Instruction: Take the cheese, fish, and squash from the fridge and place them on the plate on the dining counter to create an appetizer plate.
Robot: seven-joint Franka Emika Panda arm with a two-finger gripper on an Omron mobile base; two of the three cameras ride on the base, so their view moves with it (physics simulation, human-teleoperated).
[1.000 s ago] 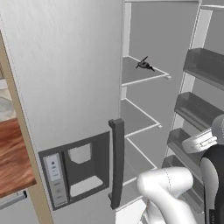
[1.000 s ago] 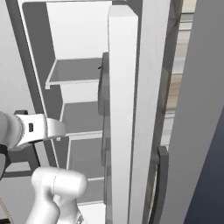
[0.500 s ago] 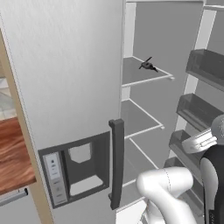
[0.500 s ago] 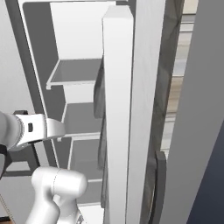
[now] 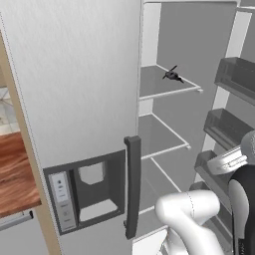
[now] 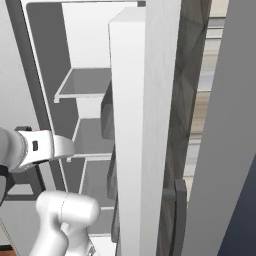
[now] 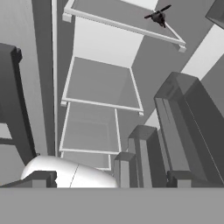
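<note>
The fridge stands with its right side open and white shelves showing. A small dark fish with thin fins lies on an upper shelf, also seen as the fish at the top right of the hand view. My gripper hangs low in front of the shelves, well below the fish, open with nothing between its fingertips. Cheese, squash and plate are out of view. A strip of the dining counter shows at the left.
Dark door bins line the open fridge door on the right, close to my arm. The closed left door carries a dispenser panel and a dark vertical handle. In the right base view the open door's edge stands upright mid-frame.
The open fridge door has shifted a little in both base views. The fish lies where it did. The gripper stays open.
</note>
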